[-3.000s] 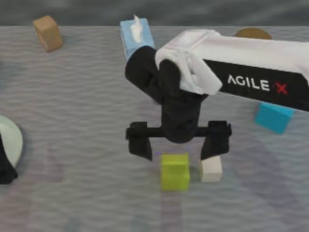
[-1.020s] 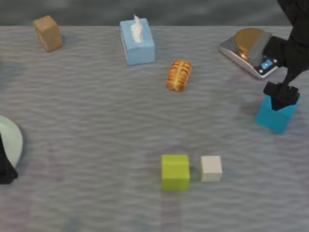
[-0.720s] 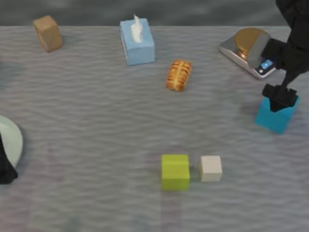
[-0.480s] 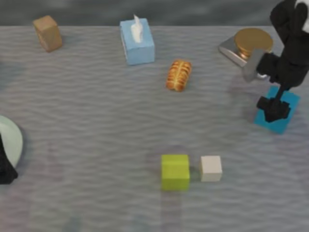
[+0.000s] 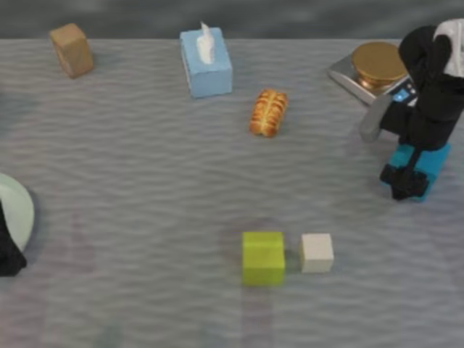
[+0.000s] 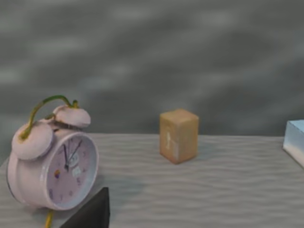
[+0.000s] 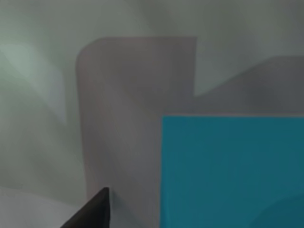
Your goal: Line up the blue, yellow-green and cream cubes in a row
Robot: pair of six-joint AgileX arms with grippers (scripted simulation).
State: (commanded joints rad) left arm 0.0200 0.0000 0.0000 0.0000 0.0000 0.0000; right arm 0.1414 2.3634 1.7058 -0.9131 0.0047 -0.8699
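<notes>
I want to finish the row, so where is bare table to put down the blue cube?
Bare table lies right of the cream cube and left of the yellow-green cube. The far right is crowded: the right end effector is over the blue cube, beside the scale.

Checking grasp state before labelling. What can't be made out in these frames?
- Top view: the right gripper and arm cover most of the blue cube; finger contact is hidden.
- Right wrist view: blue cube cut off by the frame edge; only one dark fingertip shows.
- Top view: left gripper cut off at the left edge.
- Left wrist view: tissue box cut off by the frame edge.
</notes>
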